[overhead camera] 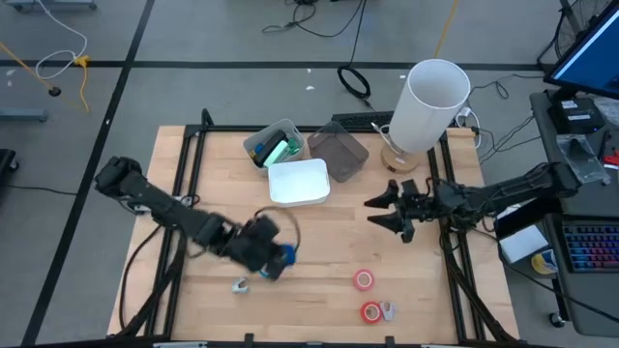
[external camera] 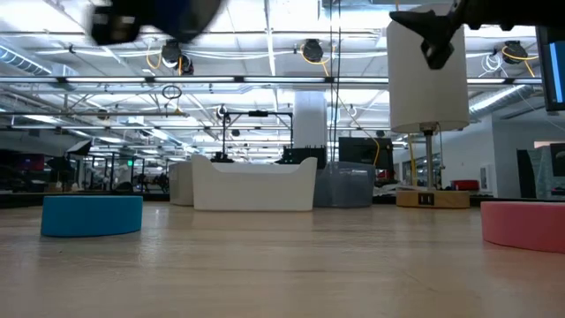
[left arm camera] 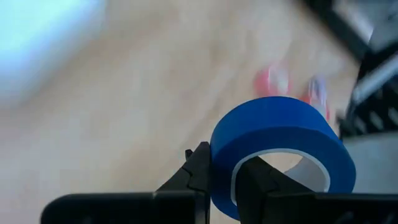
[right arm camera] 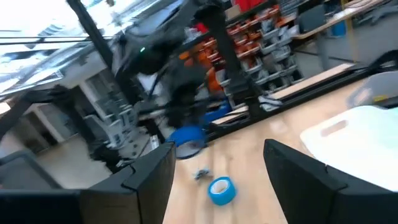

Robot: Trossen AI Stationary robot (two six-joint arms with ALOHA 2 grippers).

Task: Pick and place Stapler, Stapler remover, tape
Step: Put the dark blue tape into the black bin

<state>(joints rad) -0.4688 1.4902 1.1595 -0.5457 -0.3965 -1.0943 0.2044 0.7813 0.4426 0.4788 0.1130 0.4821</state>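
My left gripper (overhead camera: 279,259) is over the table's near-left part, shut on a blue tape roll (left arm camera: 280,146). In the low view it is up at the top edge (external camera: 159,18). A second blue roll (external camera: 93,215) lies flat on the table, near a small pale thing (overhead camera: 240,286). Two red rolls (overhead camera: 364,279) (overhead camera: 371,311) lie flat near the front edge, with a small grey piece (overhead camera: 388,310) beside the nearer one. My right gripper (overhead camera: 382,211) hovers open right of centre, touching nothing. I cannot make out a stapler. My left gripper pinches the wall of the blue roll (left arm camera: 221,171). One finger (left arm camera: 258,180) is inside the ring's hole and the other (left arm camera: 198,174) is against its outer face. The roll is lifted clear of the table, standing out beyond the fingertips.
A white tray (overhead camera: 298,181) sits mid-table. Behind it are a clear bin (overhead camera: 274,145) with blue and green items and a dark clear bin (overhead camera: 338,155). A tall white cylinder (overhead camera: 430,101) on a wooden base stands at the far right. Bare wood lies between the rolls.
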